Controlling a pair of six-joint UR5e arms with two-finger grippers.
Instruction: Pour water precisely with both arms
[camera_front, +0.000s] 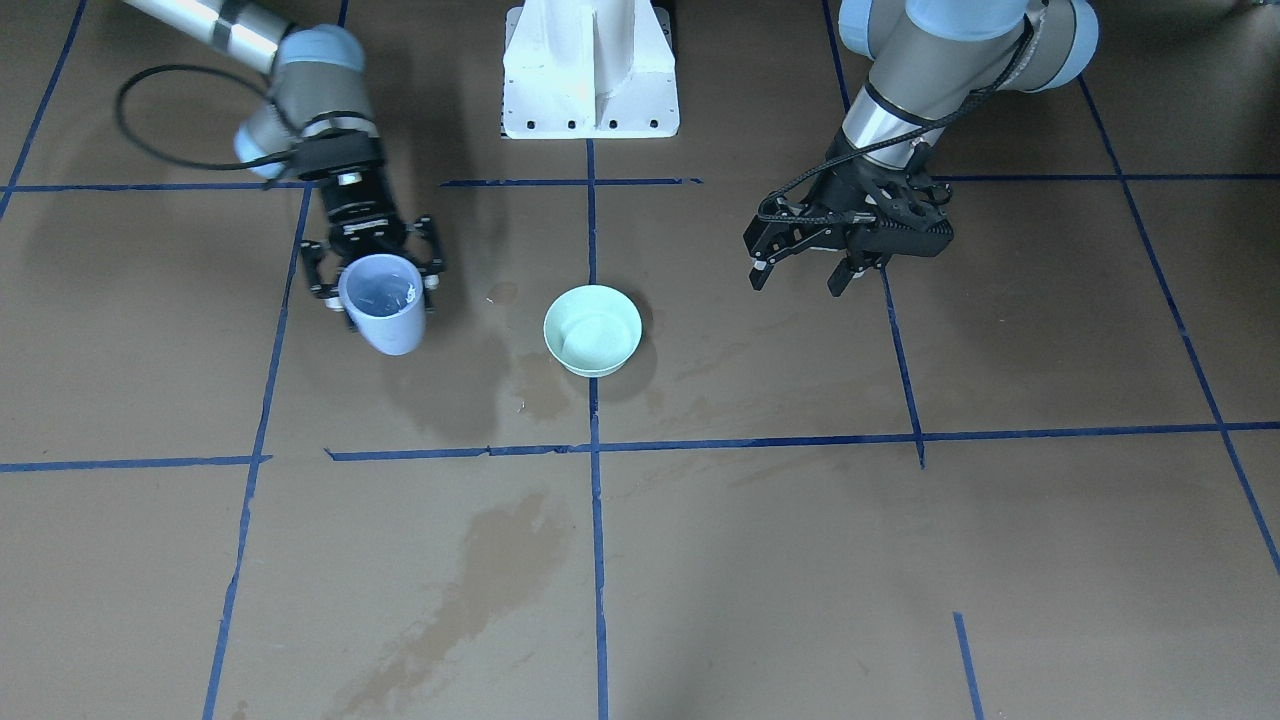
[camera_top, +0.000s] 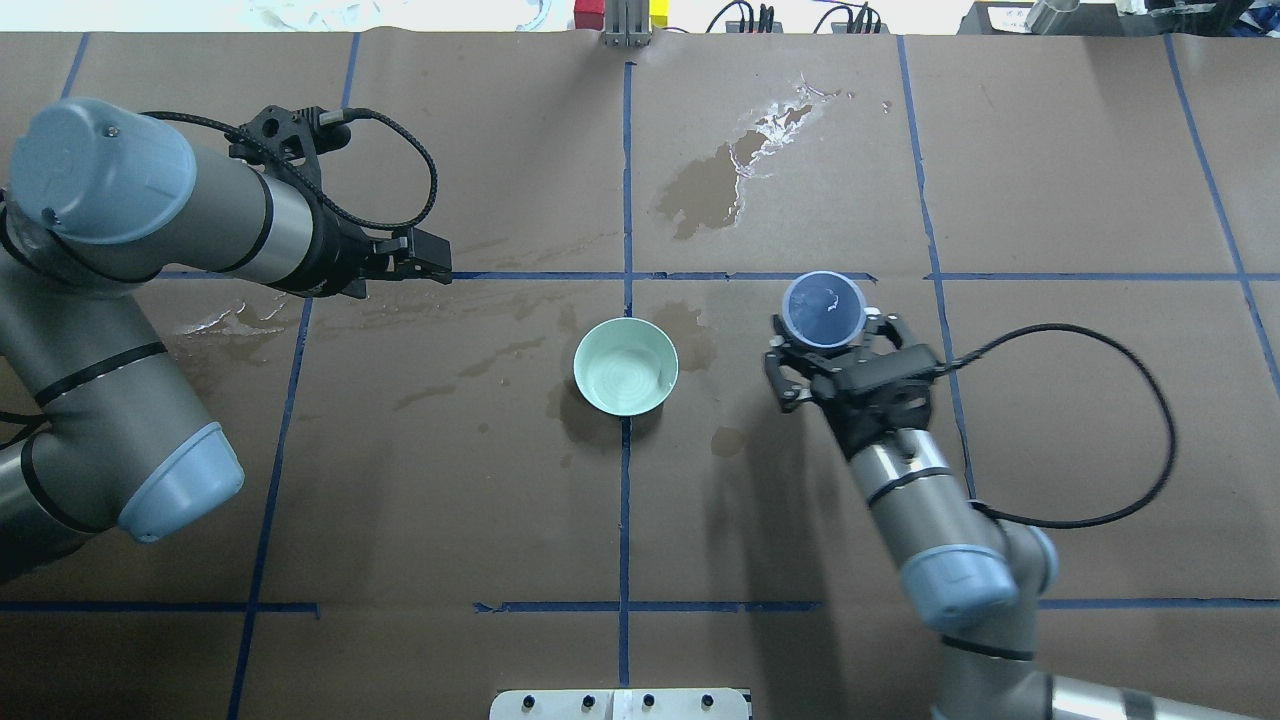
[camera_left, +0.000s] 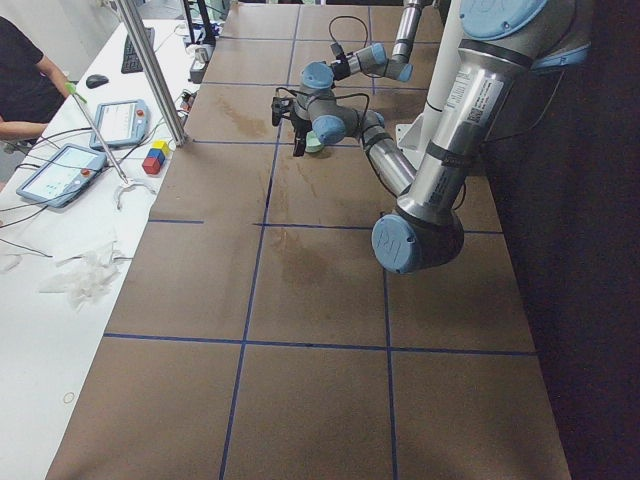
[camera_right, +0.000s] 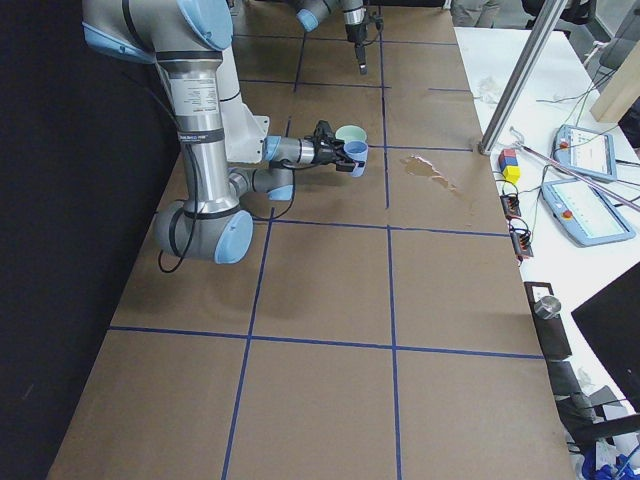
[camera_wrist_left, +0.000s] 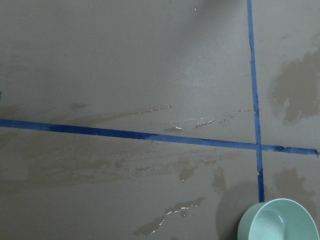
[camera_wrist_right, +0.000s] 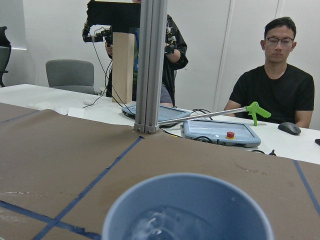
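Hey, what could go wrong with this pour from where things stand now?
1. The cup in the right gripper is beside the bowl, not over it; tipping now would likely spill the water onto the already stained board.
2. The left gripper hangs open, apart from the bowl, so a bump could slide it.

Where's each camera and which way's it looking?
Front: across table, facing base; both arms.
Overhead: behind base, looks down; both arms.
Left side: table end; left arm near.
Right side: other end; right arm near.
Left wrist: down at bowl; no arm.
Right wrist: over cup toward people; no arm.
Front, overhead share bowl.
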